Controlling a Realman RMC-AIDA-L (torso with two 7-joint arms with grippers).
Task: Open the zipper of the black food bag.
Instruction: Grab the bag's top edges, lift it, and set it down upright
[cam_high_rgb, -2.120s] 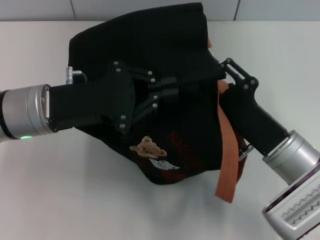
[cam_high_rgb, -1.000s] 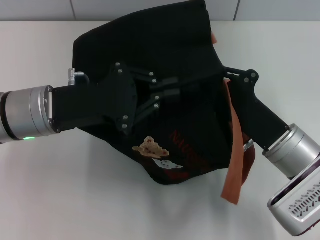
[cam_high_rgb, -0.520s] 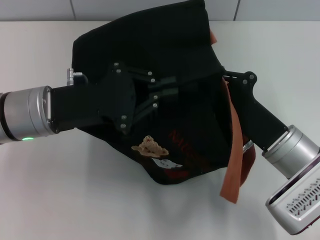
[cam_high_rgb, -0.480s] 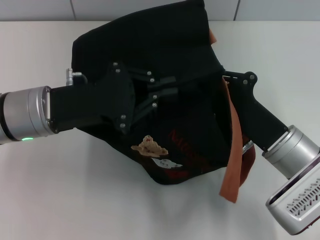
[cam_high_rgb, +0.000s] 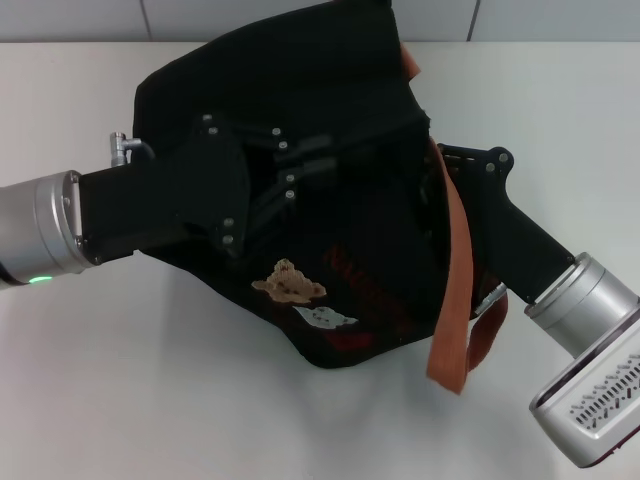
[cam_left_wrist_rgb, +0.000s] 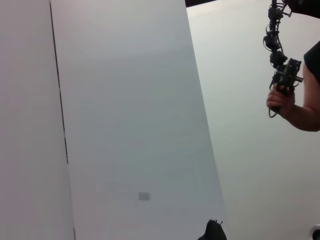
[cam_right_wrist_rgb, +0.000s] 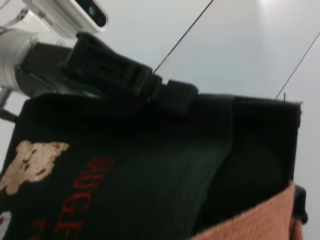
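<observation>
The black food bag (cam_high_rgb: 340, 90) lies tipped on the white table (cam_high_rgb: 120, 380), its bear patches (cam_high_rgb: 288, 282) facing me and an orange-brown strap (cam_high_rgb: 455, 280) hanging down its right side. My left gripper (cam_high_rgb: 318, 165) reaches in from the left and is shut on the fabric at the bag's top edge. The right wrist view shows that same left gripper (cam_right_wrist_rgb: 177, 95) clamped on the bag (cam_right_wrist_rgb: 150, 175) rim. My right gripper (cam_high_rgb: 440, 152) comes in from the lower right and presses against the bag's right side, beside the strap. The zipper and its pull tab cannot be made out.
Bare white table surrounds the bag, with a tiled wall behind it. In the left wrist view a person's hand (cam_left_wrist_rgb: 280, 100) holds a device far off against a pale wall.
My left gripper has moved slightly left, dragging the bag's top edge and the bear patches with it. The right gripper has stayed almost in place.
</observation>
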